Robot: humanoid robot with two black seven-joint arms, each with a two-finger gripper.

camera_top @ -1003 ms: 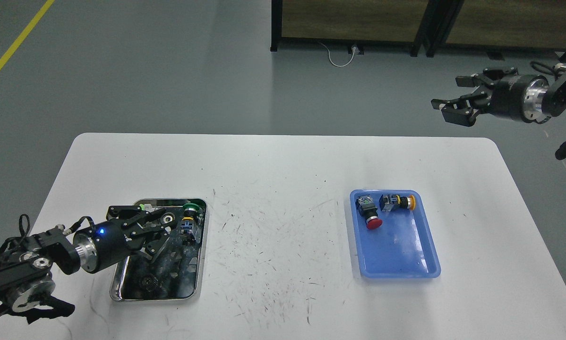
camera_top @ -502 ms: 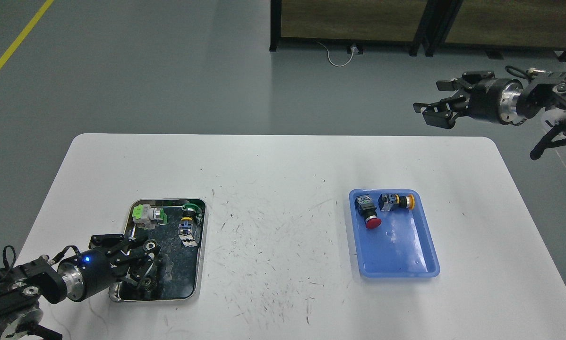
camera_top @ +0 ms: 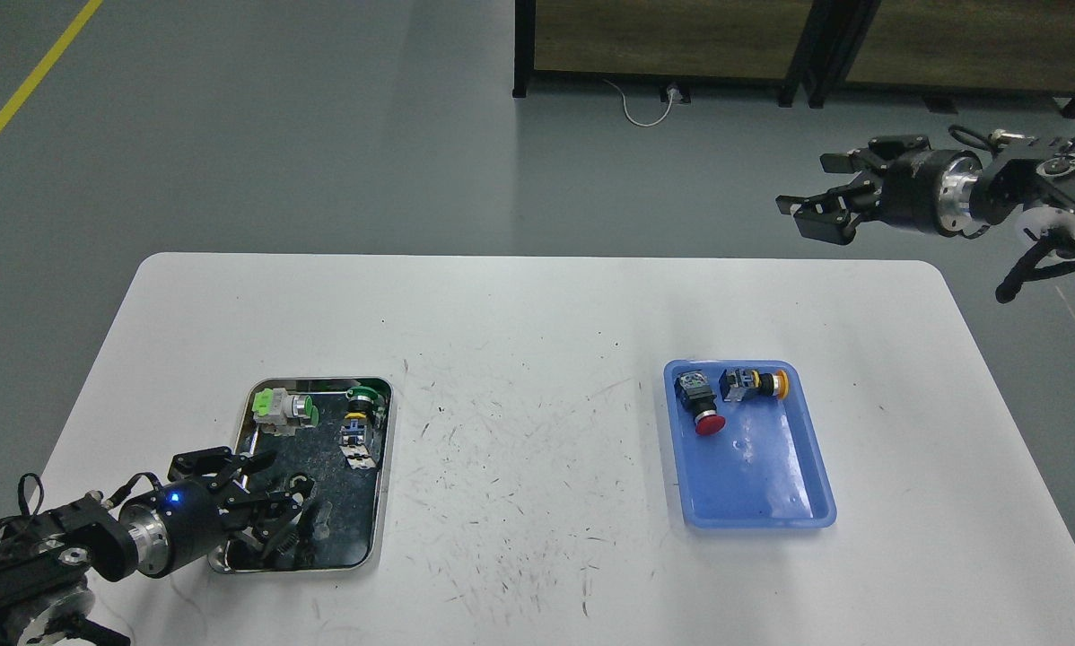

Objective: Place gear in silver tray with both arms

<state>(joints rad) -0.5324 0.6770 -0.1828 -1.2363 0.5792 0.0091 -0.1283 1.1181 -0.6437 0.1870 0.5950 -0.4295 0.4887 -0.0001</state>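
A shiny rectangular silver tray (camera_top: 382, 467) with rounded corners, a raised rim and a dark reflective floor lies on the left half of a white, scuffed table (camera_top: 537, 502), its long sides running away from the camera. At its far end rest a green-and-white push-button switch (camera_top: 284, 409) on the left and, just to the right, a green-capped switch with a blue and yellow body (camera_top: 359, 420). A small dark toothed gear (camera_top: 288, 541) lies on the tray floor near its front left corner, directly below the left pincer (camera_top: 264, 498), whose black fingers are spread apart over the tray's near left part and pinch nothing. The left arm (camera_top: 62, 556) comes in low from the bottom left edge, a blue light glowing on its wrist. Well apart on the right half of the table sits a blue plastic tray (camera_top: 798, 502), holding at its far end a red mushroom-head button (camera_top: 701, 405) and a black switch with a yellow cap (camera_top: 754, 383). The right pincer (camera_top: 817, 197) hangs above the floor beyond the table's far right corner, its fingers spread and empty, on the right arm (camera_top: 1031, 188) reaching in from the right edge. A yellow line (camera_top: 26, 85) crosses the grey floor at upper left.
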